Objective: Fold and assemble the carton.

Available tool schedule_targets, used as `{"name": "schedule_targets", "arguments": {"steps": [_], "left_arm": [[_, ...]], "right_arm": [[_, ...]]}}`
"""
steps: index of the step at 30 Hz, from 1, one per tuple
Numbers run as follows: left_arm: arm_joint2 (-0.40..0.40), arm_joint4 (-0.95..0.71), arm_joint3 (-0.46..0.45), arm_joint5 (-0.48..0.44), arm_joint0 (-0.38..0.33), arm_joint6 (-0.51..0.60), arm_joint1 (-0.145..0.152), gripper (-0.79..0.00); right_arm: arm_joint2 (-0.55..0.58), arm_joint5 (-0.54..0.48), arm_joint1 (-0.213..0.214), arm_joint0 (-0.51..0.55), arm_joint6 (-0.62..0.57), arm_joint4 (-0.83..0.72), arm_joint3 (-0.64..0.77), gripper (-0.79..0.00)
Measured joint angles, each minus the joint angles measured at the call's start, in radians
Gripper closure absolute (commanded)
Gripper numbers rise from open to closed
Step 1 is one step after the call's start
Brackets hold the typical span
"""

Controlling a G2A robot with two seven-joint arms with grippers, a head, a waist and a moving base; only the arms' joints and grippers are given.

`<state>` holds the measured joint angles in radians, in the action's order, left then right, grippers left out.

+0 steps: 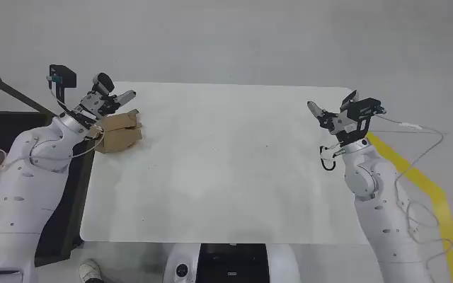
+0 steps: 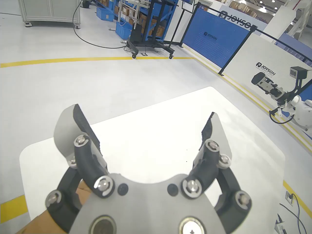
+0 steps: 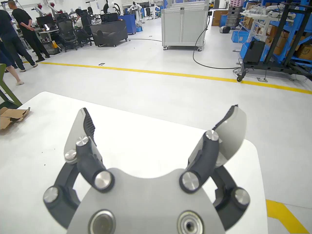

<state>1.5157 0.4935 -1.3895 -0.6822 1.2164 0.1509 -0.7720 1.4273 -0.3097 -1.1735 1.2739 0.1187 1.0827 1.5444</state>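
A partly folded brown carton (image 1: 119, 132) lies at the white table's (image 1: 226, 177) left edge. My left gripper (image 1: 119, 99) hovers well above and behind it, open, with nothing between its fingers. From the left wrist view the left gripper (image 2: 145, 120) spreads wide over bare table, and a strip of the carton (image 2: 48, 218) shows beneath it. My right gripper (image 1: 329, 106) is open and empty at the table's far right corner. In the right wrist view the right gripper (image 3: 159, 115) faces across the table, with the carton (image 3: 11, 118) far off at the opposite edge.
A dark stand (image 1: 71, 205) runs along the table's left side, and a black camera mount sits on the left arm's wrist. Yellow floor tape (image 1: 396, 159) passes on the right. The table's broad middle is bare white surface.
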Motion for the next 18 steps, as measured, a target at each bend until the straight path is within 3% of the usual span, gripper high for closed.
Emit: {"name": "schedule_targets", "arguments": {"steps": [13,18], "left_arm": [[-0.004,-0.01,0.004,-0.002,0.006,0.009,-0.002,-0.785],[0.012,-0.29,0.05,0.016,0.001,0.214,0.002,-0.785]], "right_arm": [[0.0,0.0,0.0,0.0,0.0,0.0,0.0,-0.785],[0.0,0.0,0.0,0.0,0.0,0.0,0.0,-0.785]]}}
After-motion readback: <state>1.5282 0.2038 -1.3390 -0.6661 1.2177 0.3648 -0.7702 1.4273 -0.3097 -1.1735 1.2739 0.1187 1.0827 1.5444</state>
